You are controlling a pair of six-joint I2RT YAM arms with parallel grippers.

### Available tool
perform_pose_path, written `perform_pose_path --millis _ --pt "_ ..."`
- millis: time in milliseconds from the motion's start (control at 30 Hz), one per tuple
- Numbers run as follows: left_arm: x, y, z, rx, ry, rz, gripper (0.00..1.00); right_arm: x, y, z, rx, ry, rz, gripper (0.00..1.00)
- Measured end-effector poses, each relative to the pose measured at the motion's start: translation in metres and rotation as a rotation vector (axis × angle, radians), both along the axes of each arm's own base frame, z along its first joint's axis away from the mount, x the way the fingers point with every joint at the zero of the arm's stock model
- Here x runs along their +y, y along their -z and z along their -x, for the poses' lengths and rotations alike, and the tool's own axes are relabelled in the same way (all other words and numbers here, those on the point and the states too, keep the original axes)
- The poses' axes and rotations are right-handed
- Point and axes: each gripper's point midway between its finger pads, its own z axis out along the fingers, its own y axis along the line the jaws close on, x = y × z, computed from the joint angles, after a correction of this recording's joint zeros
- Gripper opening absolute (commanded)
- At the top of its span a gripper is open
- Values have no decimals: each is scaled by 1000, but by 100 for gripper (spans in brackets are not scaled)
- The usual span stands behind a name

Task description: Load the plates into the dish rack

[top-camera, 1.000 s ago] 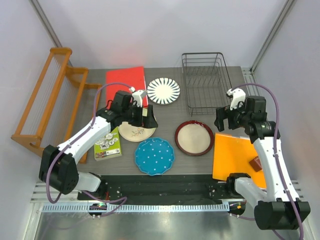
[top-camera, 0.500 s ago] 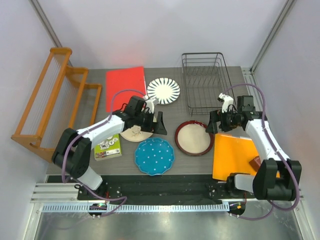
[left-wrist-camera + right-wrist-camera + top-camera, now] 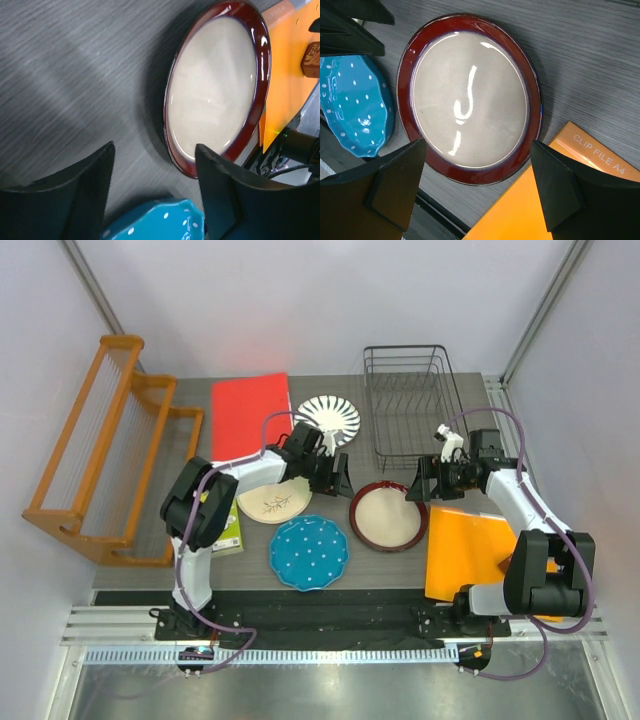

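Observation:
The dark-red-rimmed beige plate (image 3: 388, 516) lies flat at the table's middle right. My left gripper (image 3: 340, 480) hangs open just off its left edge, above the table. In the left wrist view the left gripper (image 3: 155, 192) frames bare table, with the red-rimmed plate (image 3: 215, 90) beyond and the blue dotted plate (image 3: 160, 222) below. My right gripper (image 3: 413, 490) is open at this plate's upper right rim; the right wrist view frames the red-rimmed plate (image 3: 470, 95). The cream twig plate (image 3: 272, 502), the blue plate (image 3: 309, 551) and the black-petalled plate (image 3: 328, 418) lie flat. The wire dish rack (image 3: 410, 405) holds nothing.
An orange clip file (image 3: 470, 550) lies right of the red-rimmed plate, touching its edge, and a red sheet (image 3: 250, 412) lies at the back left. A green booklet (image 3: 225, 530) sits under the left arm. The orange wooden rack (image 3: 100, 450) stands far left.
My left arm has stretched rightward across the cream plate to the red-rimmed plate's left edge, its jaws narrowing. My right gripper has moved left and down to that plate's right rim.

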Motion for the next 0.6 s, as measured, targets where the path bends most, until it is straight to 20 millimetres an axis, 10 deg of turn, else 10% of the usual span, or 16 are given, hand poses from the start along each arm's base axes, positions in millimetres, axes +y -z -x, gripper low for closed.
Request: perform_pose_path --millis 600 --pt "-34 27 -2 95 86 46 32 -19 1 -2 44 217 35 90"
